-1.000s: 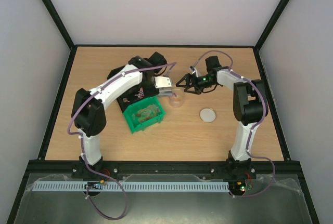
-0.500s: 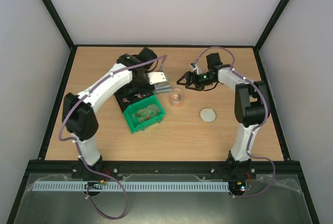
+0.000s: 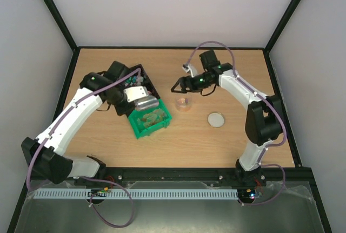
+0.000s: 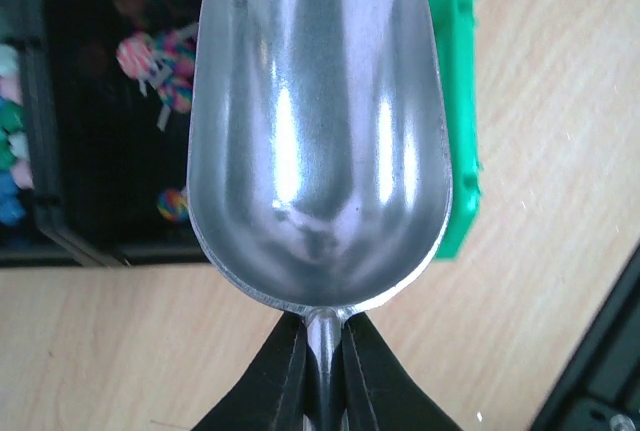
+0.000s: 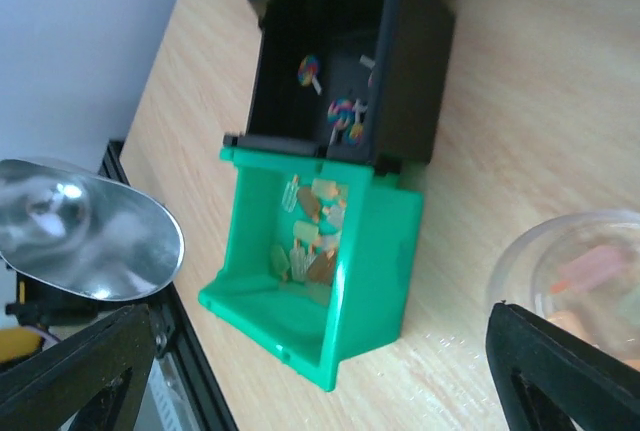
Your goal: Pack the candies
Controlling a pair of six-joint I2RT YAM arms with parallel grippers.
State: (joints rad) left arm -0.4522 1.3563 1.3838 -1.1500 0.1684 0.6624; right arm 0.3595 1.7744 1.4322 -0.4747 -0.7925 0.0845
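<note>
Spillage is my worry: with my left gripper [image 4: 322, 351] clenched on the empty scoop [image 4: 320, 121] at the far edge of the green bin [image 5: 380, 271] holding candies [image 5: 315, 236], and my right gripper [image 3: 178, 86] released just far of the cup [image 3: 184, 104], a careless nudge could topple it.

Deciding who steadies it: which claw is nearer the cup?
Right. The right claw hangs open just past the cup's far-left side. The left claw is farther away on the left, shut on the scoop at the green bin.
</note>
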